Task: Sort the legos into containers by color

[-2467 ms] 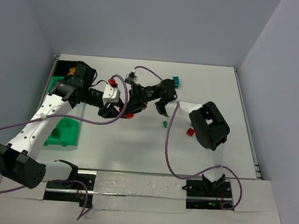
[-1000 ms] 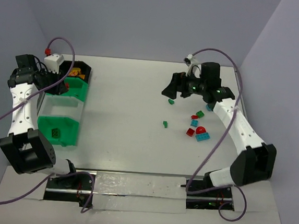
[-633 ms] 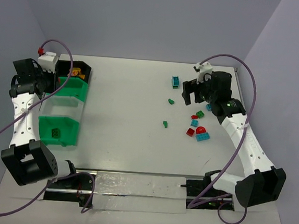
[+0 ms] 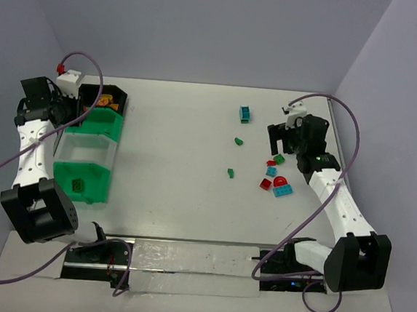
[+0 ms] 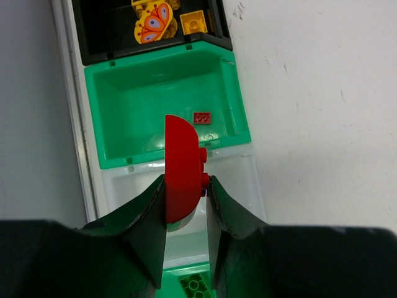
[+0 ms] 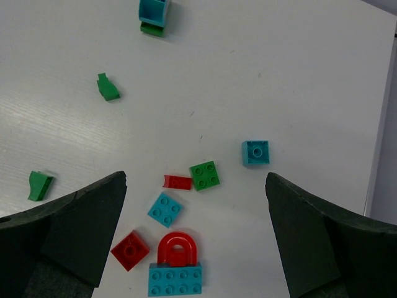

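My left gripper [image 5: 185, 186] is shut on a red rounded lego [image 5: 182, 162], held above the row of containers. Below it lie a green bin [image 5: 111, 133] with one small red brick [image 5: 201, 117], a black bin [image 5: 93, 53] with yellow pieces, and a clear bin [image 5: 242, 186]. In the top view my left gripper [image 4: 79, 112] hangs over the green bin [image 4: 105, 126]. My right gripper [image 6: 195, 180] stands open above loose legos: a red arch [image 6: 177, 247], a teal plate [image 6: 175, 280], a green square [image 6: 205, 176] and a red square [image 6: 130, 251].
A teal-on-green piece [image 4: 245, 115] and two small green bits [image 4: 238, 140] [image 4: 230, 173] lie left of the right gripper [image 4: 279, 139]. The nearest green bin [image 4: 95, 184] holds a dark green brick [image 4: 79, 185]. A wall runs close beside the bins.
The left gripper has carried the red lego from the table's middle to over the bins. The right gripper swung right and toward the loose pile, jaws opening wide.
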{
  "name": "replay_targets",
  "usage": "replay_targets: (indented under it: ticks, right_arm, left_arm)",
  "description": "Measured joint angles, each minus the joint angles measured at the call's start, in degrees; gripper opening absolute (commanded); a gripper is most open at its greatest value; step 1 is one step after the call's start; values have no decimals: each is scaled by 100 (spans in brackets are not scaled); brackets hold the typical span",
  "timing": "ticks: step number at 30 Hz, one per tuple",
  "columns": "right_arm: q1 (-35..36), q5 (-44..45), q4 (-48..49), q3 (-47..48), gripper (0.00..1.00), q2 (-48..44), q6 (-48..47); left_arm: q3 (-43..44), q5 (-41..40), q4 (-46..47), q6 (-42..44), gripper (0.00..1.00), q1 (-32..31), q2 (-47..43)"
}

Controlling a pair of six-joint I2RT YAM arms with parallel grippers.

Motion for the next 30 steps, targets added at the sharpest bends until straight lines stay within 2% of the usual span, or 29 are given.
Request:
replay_targets:
  ticks: [14, 24, 30]
  right_arm:
    - [-166, -356, 407, -398, 100, 97, -256]
    - [-490, -744, 383, -395, 100, 544, -564]
    - [-780, -923, 167, -157, 100, 1022, -754]
  left_arm:
    - [612, 115, -101, 479, 0, 0, 769]
    - [1216, 276, -202, 616, 0, -20, 1549]
    - [1614, 26, -331, 751, 0, -210, 2118]
